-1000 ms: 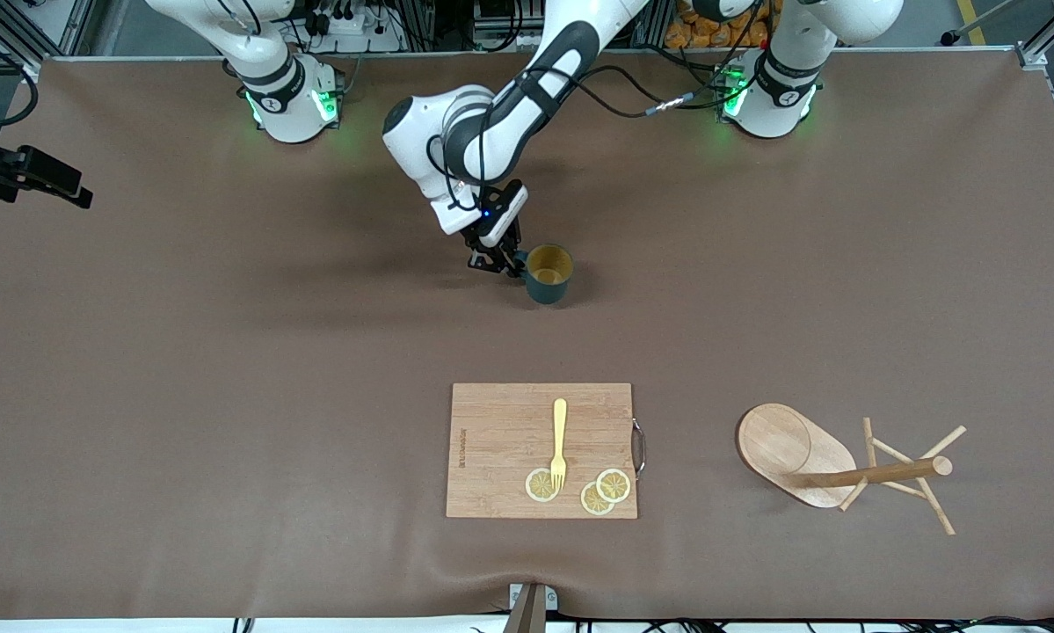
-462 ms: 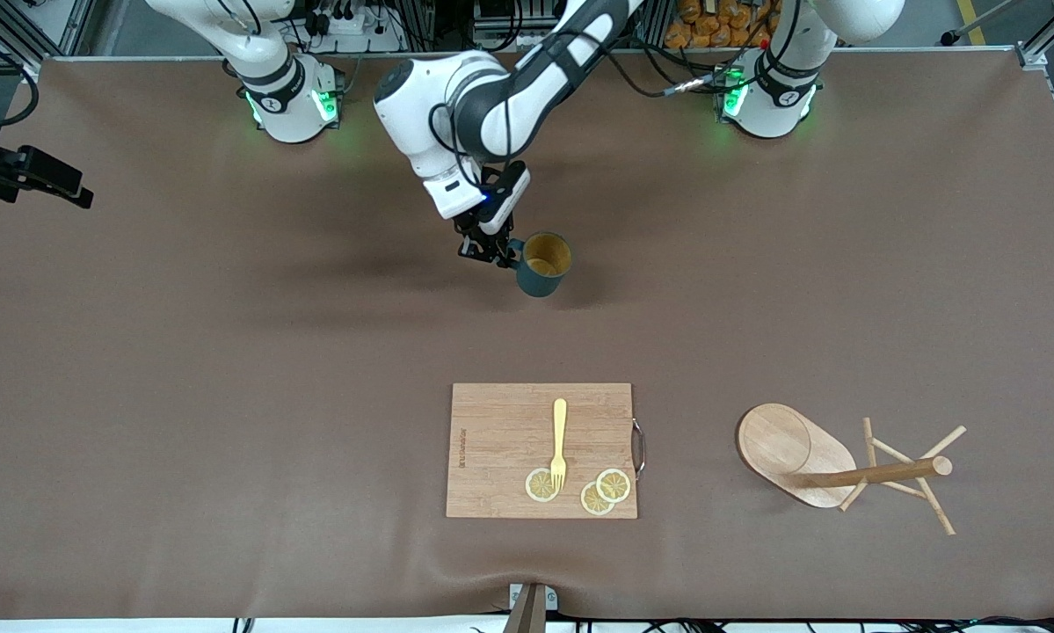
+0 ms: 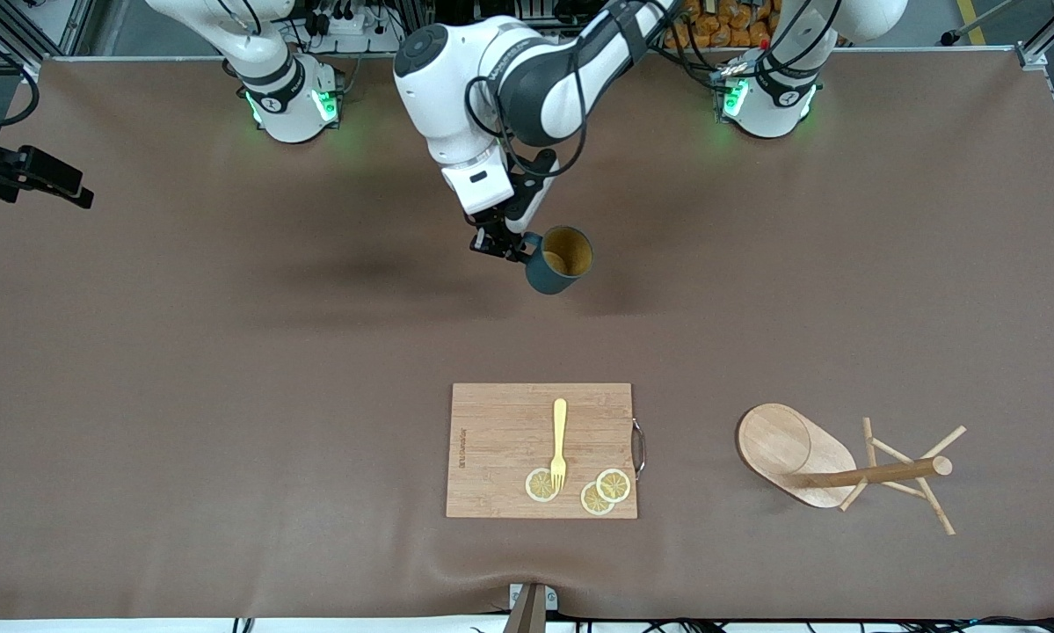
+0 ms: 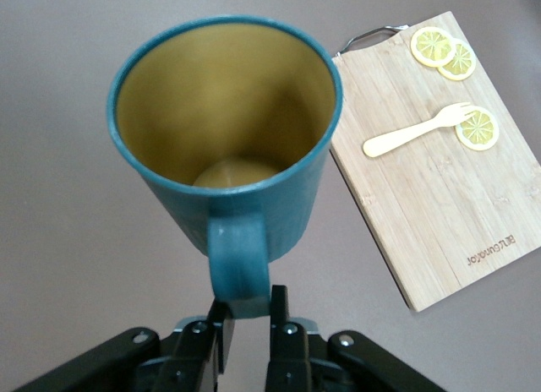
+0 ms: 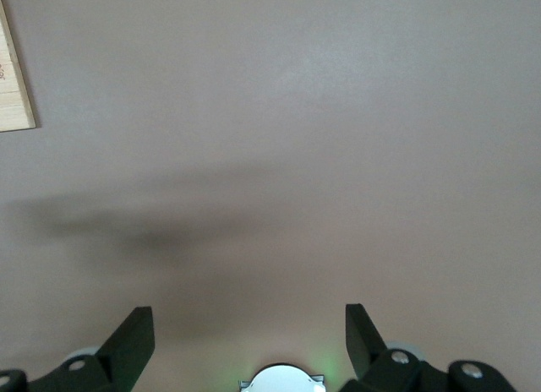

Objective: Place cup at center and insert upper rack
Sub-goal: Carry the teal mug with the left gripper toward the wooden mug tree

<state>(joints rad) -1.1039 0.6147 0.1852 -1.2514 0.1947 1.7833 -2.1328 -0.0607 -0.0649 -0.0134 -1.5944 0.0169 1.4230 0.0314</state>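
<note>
The dark teal cup (image 3: 560,261) with a yellowish inside hangs tilted well above the brown table mat near the table's middle. My left gripper (image 3: 507,249) is shut on its small handle (image 4: 239,257). In the left wrist view the cup (image 4: 228,138) fills part of the frame, its mouth facing the camera, with the left gripper (image 4: 247,306) clamped on the handle's end. The upper rack (image 3: 843,466), a light wooden mug tree, stands upright toward the left arm's end, near the front camera. My right gripper (image 5: 249,333) is open over bare mat, holding nothing.
A wooden cutting board (image 3: 500,448) lies nearer the front camera than the cup, carrying a yellow fork (image 3: 559,444) and lemon slices (image 3: 597,492). It also shows in the left wrist view as the cutting board (image 4: 439,206). My black right gripper is at the right arm's end.
The left arm has lifted the cup off the mat by its handle, shifted it slightly toward the left arm's end and tilted it. The rack and board have not moved.
</note>
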